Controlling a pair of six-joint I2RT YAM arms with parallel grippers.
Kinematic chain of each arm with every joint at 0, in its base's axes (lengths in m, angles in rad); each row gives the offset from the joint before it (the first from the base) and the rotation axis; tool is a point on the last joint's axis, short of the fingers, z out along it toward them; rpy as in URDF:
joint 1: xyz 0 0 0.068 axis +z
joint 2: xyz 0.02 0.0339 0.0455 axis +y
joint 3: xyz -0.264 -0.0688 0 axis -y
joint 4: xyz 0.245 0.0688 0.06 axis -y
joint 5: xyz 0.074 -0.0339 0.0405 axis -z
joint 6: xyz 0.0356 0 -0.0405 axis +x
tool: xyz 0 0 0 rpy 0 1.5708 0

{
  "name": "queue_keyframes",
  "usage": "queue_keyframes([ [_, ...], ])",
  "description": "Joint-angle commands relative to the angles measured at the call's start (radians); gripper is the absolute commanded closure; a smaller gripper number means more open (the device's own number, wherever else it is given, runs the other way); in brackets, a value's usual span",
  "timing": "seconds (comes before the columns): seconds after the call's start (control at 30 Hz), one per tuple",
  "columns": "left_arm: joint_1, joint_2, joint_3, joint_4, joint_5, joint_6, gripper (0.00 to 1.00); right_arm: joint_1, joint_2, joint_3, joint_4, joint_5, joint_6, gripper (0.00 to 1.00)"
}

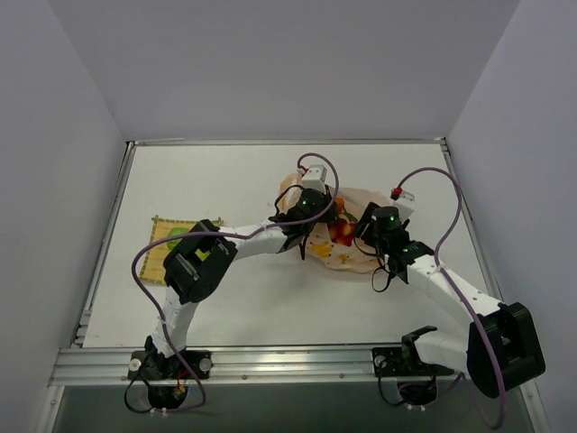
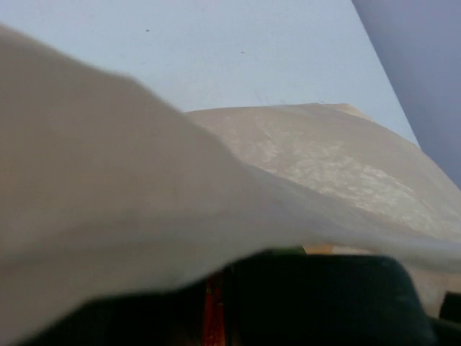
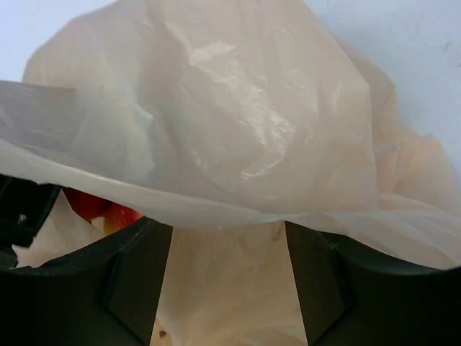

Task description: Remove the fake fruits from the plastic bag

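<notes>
The peach plastic bag (image 1: pixel 353 258) lies crumpled at mid-table. A red fruit (image 1: pixel 341 233) shows in its mouth, and in the right wrist view (image 3: pixel 90 204). My left gripper (image 1: pixel 313 219) reaches into the bag from the left. In its wrist view the bag film (image 2: pixel 108 180) covers most of the picture. Its dark fingers (image 2: pixel 324 303) stand close together with a thin red sliver (image 2: pixel 213 310) between them. My right gripper (image 1: pixel 371 231) is at the bag's right side, open. Its fingers (image 3: pixel 137 274) are wide apart, with bag film (image 3: pixel 230 130) over the tips.
A square yellow woven mat (image 1: pixel 169 242) lies at the left, partly under my left arm, with something green (image 1: pixel 206 255) near its middle. Grey walls close in the table on three sides. A metal rail (image 1: pixel 270 361) runs along the near edge.
</notes>
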State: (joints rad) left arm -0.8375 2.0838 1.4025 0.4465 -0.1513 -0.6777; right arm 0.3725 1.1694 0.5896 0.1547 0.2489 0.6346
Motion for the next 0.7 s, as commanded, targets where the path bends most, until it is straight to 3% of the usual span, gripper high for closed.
queue_keyframes([
  [0.0,-0.012,-0.122,-0.01,0.058,0.079,0.003,0.98,-0.004,-0.01,0.078,0.065,0.007,0.011,0.4],
  [0.2,-0.021,-0.212,-0.068,0.074,0.211,0.006,0.98,-0.004,-0.019,0.145,0.068,0.02,-0.007,0.37],
  [0.4,-0.06,-0.324,-0.142,0.093,0.252,0.096,0.98,-0.017,0.055,0.22,0.071,0.044,-0.012,0.42],
  [0.67,-0.071,-0.484,-0.163,0.11,0.161,0.147,0.98,-0.014,-0.033,0.164,0.06,0.026,-0.003,0.46],
])
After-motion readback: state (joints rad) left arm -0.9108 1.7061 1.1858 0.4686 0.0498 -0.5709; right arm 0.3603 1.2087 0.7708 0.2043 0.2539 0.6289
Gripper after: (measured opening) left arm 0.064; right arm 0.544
